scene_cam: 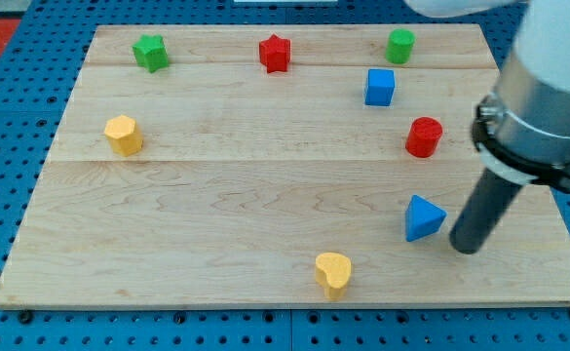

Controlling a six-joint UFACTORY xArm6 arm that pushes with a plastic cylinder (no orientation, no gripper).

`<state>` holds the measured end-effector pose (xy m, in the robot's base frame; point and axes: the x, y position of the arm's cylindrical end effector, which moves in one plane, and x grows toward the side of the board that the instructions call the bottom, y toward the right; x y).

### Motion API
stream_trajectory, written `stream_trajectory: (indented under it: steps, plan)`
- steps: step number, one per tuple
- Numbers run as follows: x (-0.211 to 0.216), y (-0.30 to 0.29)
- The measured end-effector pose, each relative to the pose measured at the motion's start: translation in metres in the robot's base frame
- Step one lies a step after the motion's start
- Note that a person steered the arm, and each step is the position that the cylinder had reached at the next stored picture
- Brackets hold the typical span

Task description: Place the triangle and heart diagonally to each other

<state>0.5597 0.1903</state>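
The blue triangle [423, 217] lies on the wooden board [265, 195] at the view's lower right. The yellow heart [333, 273] lies near the board's bottom edge, to the lower left of the triangle. My tip [467, 249] rests on the board just to the right of the blue triangle and slightly below it, a small gap apart. The heart is well to the left of the tip.
A red cylinder [424, 136] stands above the triangle, a blue cube [380, 87] above that. A green cylinder [399, 46], a red star [276, 53] and a green star [151, 52] line the top edge. A yellow hexagon [123, 135] sits at the left.
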Motion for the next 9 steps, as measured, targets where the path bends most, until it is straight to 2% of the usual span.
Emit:
stream_trajectory:
  steps: [1,3,5,7,9]
  plan:
    - [-0.004,0.033]
    - [-0.029,-0.028]
    - [-0.065,-0.187]
    - [-0.03,-0.278]
    - [0.012,-0.282]
